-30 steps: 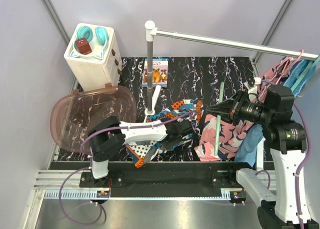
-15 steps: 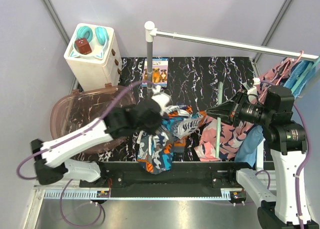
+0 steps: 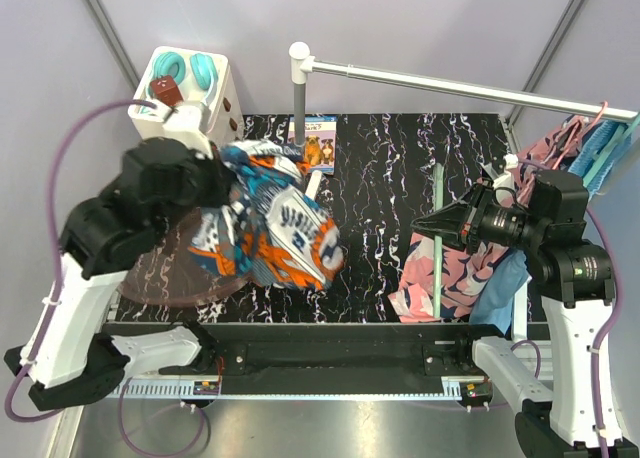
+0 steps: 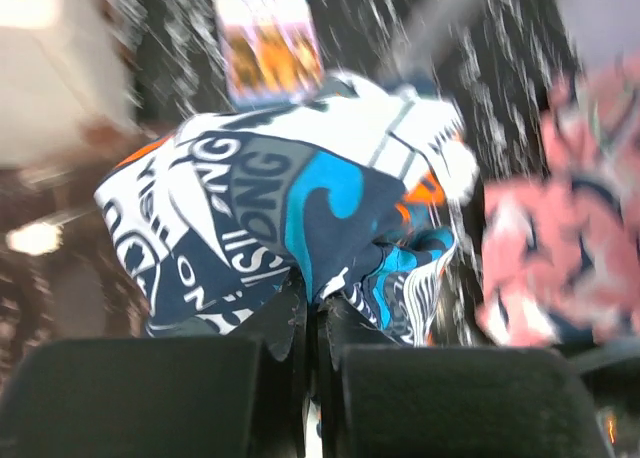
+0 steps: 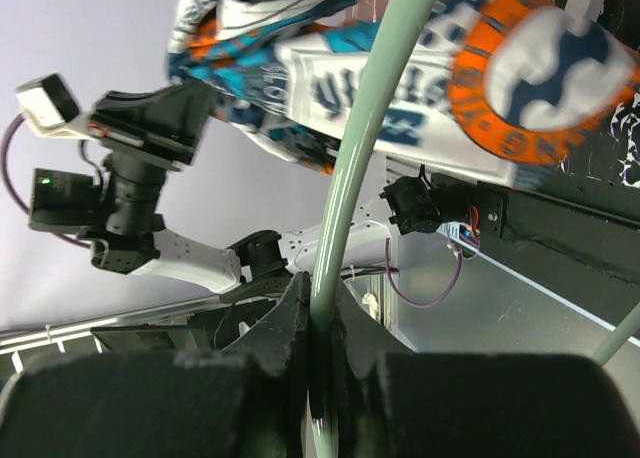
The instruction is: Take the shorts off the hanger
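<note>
Your L gripper is clamped shut on patterned shorts, held high at far left. R gripper pinches hanger, bar running near-far. Pink shorts drape there, so R arm is nearer.

Blur smears the left wrist view: the booklet at its top edge is unreadable, and the pink shorts, cut off at the right, lose their print. From above, the patterned shorts hide where the left hand pinches them, along with part of the brown-tinted lid. The right arm hides most of the light blue shorts. The pale green hanger runs off the right wrist view's top edge.
</note>
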`<action>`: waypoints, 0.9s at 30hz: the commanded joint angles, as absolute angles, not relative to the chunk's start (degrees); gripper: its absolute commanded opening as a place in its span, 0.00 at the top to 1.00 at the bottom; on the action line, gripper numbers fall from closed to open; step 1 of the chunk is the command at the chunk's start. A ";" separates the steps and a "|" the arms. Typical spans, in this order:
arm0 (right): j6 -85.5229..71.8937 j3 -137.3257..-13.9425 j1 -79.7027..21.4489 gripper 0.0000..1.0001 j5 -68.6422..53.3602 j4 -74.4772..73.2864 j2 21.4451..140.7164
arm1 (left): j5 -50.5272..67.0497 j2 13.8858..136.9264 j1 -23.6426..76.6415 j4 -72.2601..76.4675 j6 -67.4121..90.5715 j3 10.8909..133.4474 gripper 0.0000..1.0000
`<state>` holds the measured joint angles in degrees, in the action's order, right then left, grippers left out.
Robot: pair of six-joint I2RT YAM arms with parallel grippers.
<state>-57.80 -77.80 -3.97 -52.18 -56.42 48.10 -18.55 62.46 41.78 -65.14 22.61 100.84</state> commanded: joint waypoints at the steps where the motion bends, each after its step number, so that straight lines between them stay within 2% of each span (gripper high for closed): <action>1: -56.25 -80.86 -3.96 1.00 -54.58 -54.23 48.51 | -28.20 66.09 36.92 -67.06 18.99 113.69 1.00; 4: -56.34 -81.12 -3.96 1.00 -54.58 -54.32 48.60 | -30.75 67.32 33.67 -66.10 17.85 118.46 1.00; 8: -56.34 -81.65 -3.87 1.00 -54.49 -54.23 49.39 | -42.59 67.15 31.91 -65.48 19.33 118.75 1.00; 17: -54.84 -84.72 -3.87 1.00 -54.49 -54.23 53.78 | -53.96 56.08 25.42 -59.15 31.00 91.96 1.00; 19: -54.23 -85.60 -3.87 1.00 -54.75 -54.32 55.45 | -53.01 54.15 22.34 -55.58 31.29 83.00 1.00; 22: -52.92 -88.15 -3.95 1.00 -55.19 -54.66 58.26 | -42.91 55.10 13.38 -54.05 31.81 77.00 1.00; 23: -52.48 -89.46 -3.87 1.00 -55.37 -54.93 58.97 | -41.50 55.72 12.05 -54.92 33.47 76.82 0.89; 24: -52.12 -90.08 -3.95 1.00 -55.28 -55.19 60.02 | -41.22 56.85 11.78 -57.11 34.70 77.51 0.48; 25: -51.51 -90.52 -3.87 1.00 -55.28 -55.63 60.38 | -41.13 57.39 11.60 -57.82 35.50 77.95 0.43; 27: -51.33 -90.53 -3.96 1.00 -55.20 -55.63 60.73 | -42.44 58.09 11.08 -60.28 36.56 79.53 0.41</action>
<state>-54.41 -87.31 -3.97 -53.21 -56.80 60.40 -43.62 57.84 12.21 -61.08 32.08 76.69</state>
